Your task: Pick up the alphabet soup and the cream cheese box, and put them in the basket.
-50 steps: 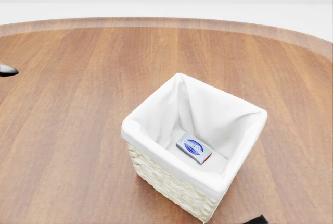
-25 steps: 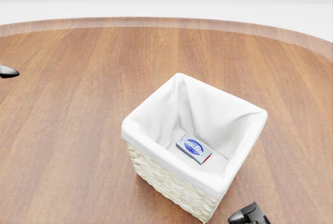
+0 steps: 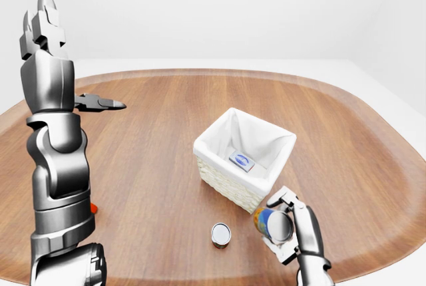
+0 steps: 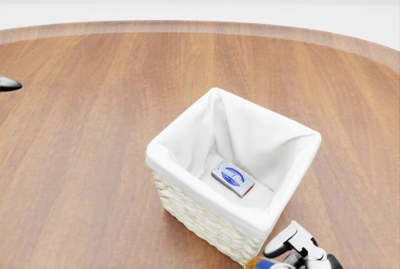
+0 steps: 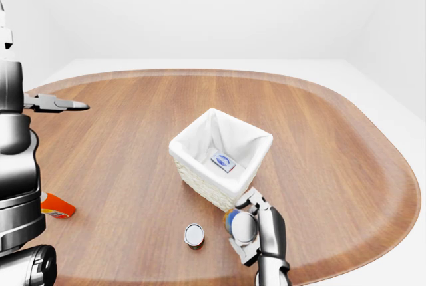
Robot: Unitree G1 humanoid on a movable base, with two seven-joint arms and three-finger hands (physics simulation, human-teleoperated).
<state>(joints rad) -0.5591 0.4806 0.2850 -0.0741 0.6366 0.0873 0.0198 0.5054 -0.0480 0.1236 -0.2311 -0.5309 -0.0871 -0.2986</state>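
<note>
The wicker basket (image 3: 226,176) with a white cloth liner stands mid-table. The cream cheese box (image 4: 232,179), white and blue, lies flat on its floor. In the left-eye view, just below the basket's lower right corner, my right hand (image 3: 283,225) is shut on the alphabet soup can (image 3: 271,222), which is tilted so its metal end faces the camera. In the head view only the fingertips (image 4: 292,239) show at the bottom edge. My left hand (image 3: 44,26) is raised high at the left, open and holding nothing, far from the basket.
A second small can (image 3: 221,234) with a silver top stands on the wooden table (image 3: 146,159) left of my right hand. An orange bottle (image 5: 56,206) lies near the left arm. The table's rounded edge (image 3: 373,259) runs close below my right hand.
In the head view my right hand has risen into the bottom right corner beside the basket, bringing the can. The basket, the box and the left hand have stayed put.
</note>
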